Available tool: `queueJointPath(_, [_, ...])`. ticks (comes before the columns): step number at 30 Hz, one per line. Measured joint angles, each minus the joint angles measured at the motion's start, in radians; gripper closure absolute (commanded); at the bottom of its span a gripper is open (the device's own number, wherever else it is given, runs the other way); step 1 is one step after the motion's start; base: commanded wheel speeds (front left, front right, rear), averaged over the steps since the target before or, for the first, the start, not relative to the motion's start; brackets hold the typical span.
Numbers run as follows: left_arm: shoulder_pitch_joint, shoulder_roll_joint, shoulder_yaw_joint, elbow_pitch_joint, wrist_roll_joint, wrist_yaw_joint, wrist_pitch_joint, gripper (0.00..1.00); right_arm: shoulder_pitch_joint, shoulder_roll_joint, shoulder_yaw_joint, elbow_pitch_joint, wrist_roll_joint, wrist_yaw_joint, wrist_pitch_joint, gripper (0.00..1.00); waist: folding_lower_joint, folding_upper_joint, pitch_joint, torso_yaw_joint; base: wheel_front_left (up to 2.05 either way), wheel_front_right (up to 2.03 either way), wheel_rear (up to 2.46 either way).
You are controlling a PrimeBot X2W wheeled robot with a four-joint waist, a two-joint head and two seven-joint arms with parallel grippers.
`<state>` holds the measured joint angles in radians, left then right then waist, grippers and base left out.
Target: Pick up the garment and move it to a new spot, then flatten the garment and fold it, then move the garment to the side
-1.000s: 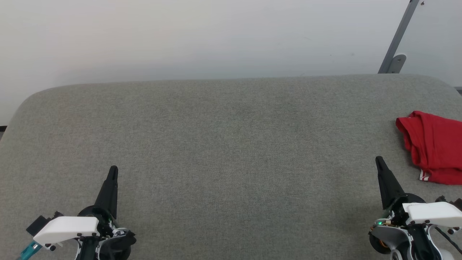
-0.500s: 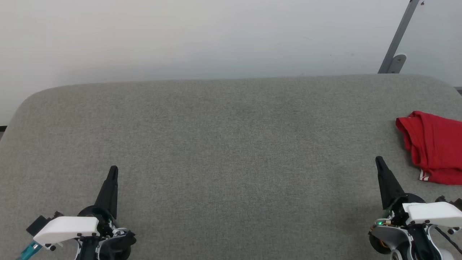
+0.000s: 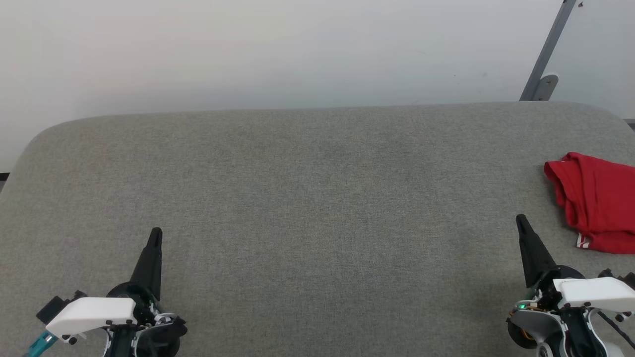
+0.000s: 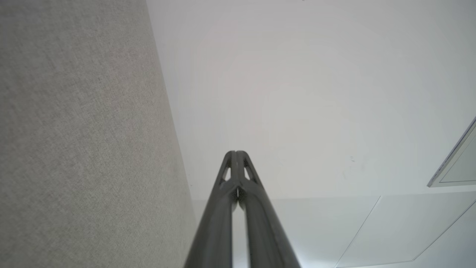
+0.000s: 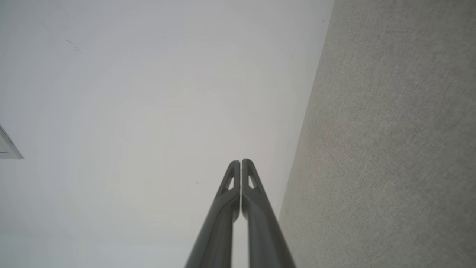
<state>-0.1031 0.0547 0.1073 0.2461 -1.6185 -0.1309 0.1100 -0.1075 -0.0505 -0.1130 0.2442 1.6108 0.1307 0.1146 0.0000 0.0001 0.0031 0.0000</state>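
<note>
Nothing has moved over the last second. Both grippers and the garment sit where they were, and the camera has not shifted.

Head view: the left gripper (image 3: 156,233) stands at 7 o'clock. Its two dark fingers are pressed together into a single point aimed toward 12 o'clock, and they hold nothing. The right gripper (image 3: 521,219) stands at 4 o'clock, likewise closed tight and empty, its point leaning slightly toward 11 o'clock. Both are over the grey fabric surface (image 3: 317,198), whose rounded far edge meets a pale wall (image 3: 297,49). The garment (image 3: 598,203) lies bunched on that surface at 3 o'clock, cut off by the frame's edge. It is red, with a bit of red-and-white striped trim at its lower corner. It lies at about 3 o'clock from the right gripper's tip, near but not touching. A grey metal strut (image 3: 545,54) slants up the wall at 1 o'clock.

Left wrist view: the left gripper's fingers rise from 6 o'clock with their tips touching and only a thin slit lower down. The fabric surface takes the 9 o'clock side and the wall the rest. A pale framed panel (image 4: 453,163) shows at 4 o'clock.

Right wrist view: the right gripper's fingers rise from 6 o'clock, closed with only a hairline seam between them. The fabric surface lies on the 3 o'clock side and the wall toward 9 o'clock.
</note>
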Motion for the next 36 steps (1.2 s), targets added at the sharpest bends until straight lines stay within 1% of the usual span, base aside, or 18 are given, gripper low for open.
queueJointPath(36, [0.000, -0.002, 0.003, 0.000, 0.002, 0.000, 0.001, 1.00, 0.000, 0.000, 0.000, 0.000, 0.000, 0.000, 0.000, 1.00, 0.0000, 0.0000, 0.000, 0.000, 0.00, 0.00, 0.00])
